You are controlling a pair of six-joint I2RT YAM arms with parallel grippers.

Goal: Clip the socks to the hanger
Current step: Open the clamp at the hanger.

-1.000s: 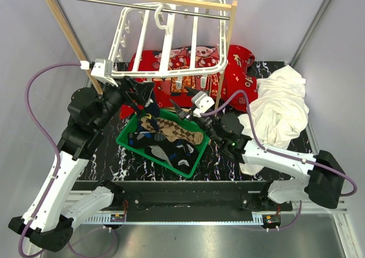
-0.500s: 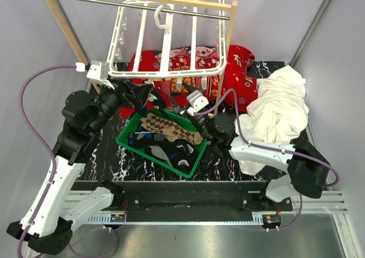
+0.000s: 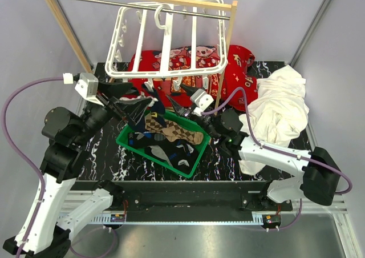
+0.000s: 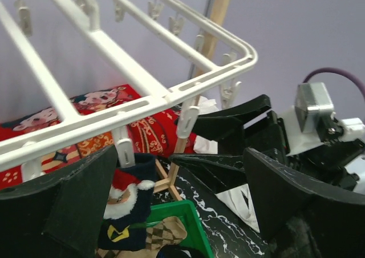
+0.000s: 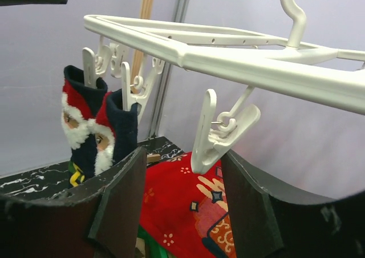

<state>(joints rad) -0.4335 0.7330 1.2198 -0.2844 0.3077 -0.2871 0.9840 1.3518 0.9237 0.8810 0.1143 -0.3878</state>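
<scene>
The white hanger (image 3: 165, 41) hangs by its hook from the rod. Two navy Santa socks (image 5: 85, 127) hang from clips on its front rail, and they also show in the top view (image 3: 154, 107) and the left wrist view (image 4: 128, 206). A brown argyle sock (image 3: 171, 129) and dark socks (image 3: 171, 152) lie in the green basket (image 3: 128, 139). My left gripper (image 3: 140, 111) is open and empty, beside the hanging socks (image 4: 177, 212). My right gripper (image 3: 179, 107) is open and empty, with a free white clip (image 5: 219, 132) just above the gap between its fingers (image 5: 182, 206).
A wooden rack with a metal rod (image 3: 142, 1) holds the hanger. A red printed cloth (image 3: 188, 58) lies behind the basket. A big white cloth (image 3: 279, 109) lies to the right. The rack's wooden post (image 3: 225, 52) stands close behind my right gripper.
My left arm has drawn back to the left and its wrist has pulled away from the hanger's front rail. My right gripper has shifted slightly under the rail.
</scene>
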